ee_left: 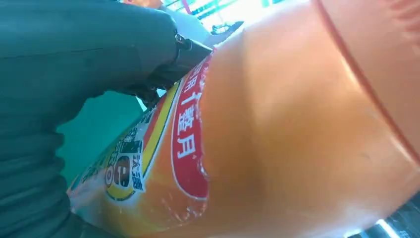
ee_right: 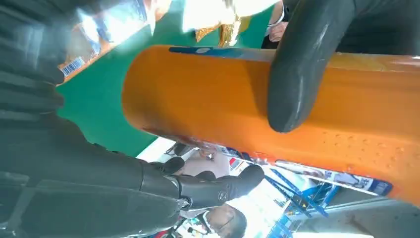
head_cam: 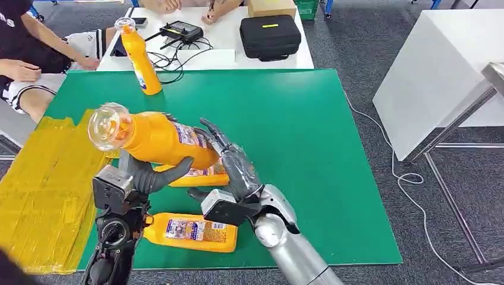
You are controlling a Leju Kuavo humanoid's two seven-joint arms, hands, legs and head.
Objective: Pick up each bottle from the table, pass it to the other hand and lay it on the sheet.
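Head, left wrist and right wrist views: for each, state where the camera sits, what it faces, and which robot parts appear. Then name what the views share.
Head view: high on the body, looking down at the green table; left hand on the raised orange bottle, right hand open beside its base.
Left wrist view: behind the left hand, against the bottle's label.
Right wrist view: behind the right hand, facing the bottle's base.
Shared: the raised bottle.

Bright even light, blurred glary wrist views
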